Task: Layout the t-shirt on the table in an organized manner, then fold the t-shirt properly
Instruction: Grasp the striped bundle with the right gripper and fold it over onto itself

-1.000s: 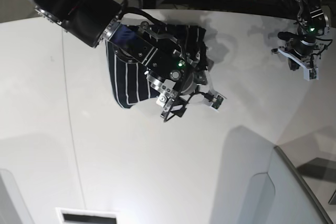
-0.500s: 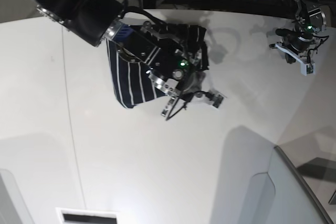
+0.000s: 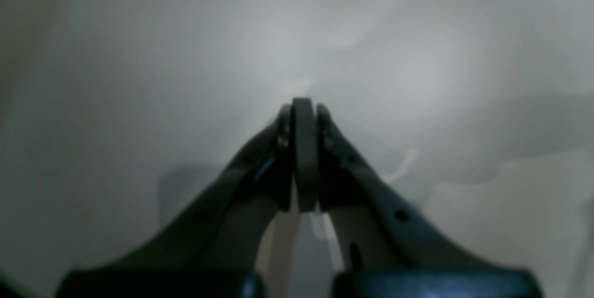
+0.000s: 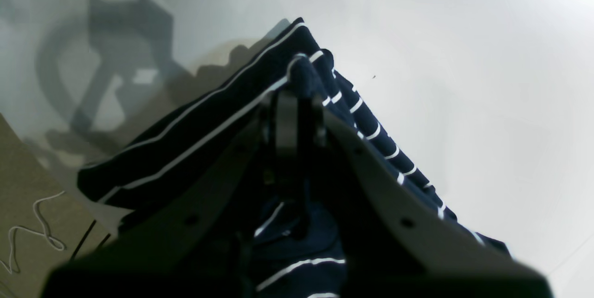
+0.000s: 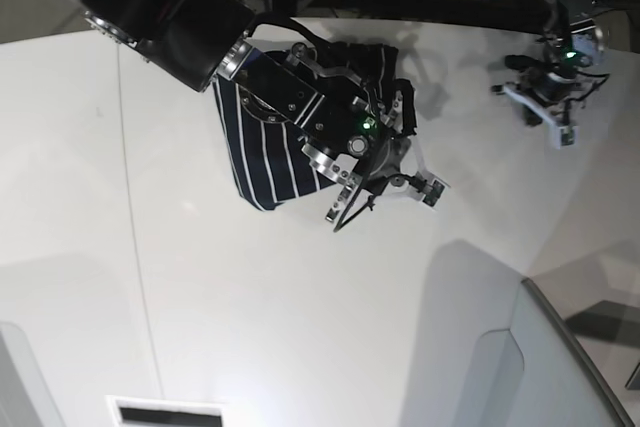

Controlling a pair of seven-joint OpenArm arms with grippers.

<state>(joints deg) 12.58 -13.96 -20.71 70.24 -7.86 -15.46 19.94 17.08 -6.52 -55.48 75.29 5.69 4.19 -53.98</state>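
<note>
While the bare white table (image 5: 300, 327) fills the lower half of the base view with nothing on it, the action sits higher up. Right gripper (image 4: 297, 103) is pinched tight on a bunched fold of the t-shirt (image 4: 195, 126); in its wrist view dark striped cloth drapes off both sides of the fingertips, so the fabric looks lifted, not lying flat. Likely reason: a pinch at an edge or corner lets the arm pull the cloth out to spread it.

In the base view the t-shirt (image 5: 270, 162) is a crumpled dark lump at upper centre, partly hidden under the right arm, which reaches in from the upper left. Not laid out yet; sleeves and neckband can't be picked out. Layout step barely begun, folding not started.

Farther off, at the upper right of the base view, the left gripper (image 5: 562, 134) is down at the bare table, well apart from the shirt. Its wrist view shows the left gripper (image 3: 304, 149) with jaws pressed together on nothing, only blurry white surface beyond. It is moving toward the cloth.
</note>
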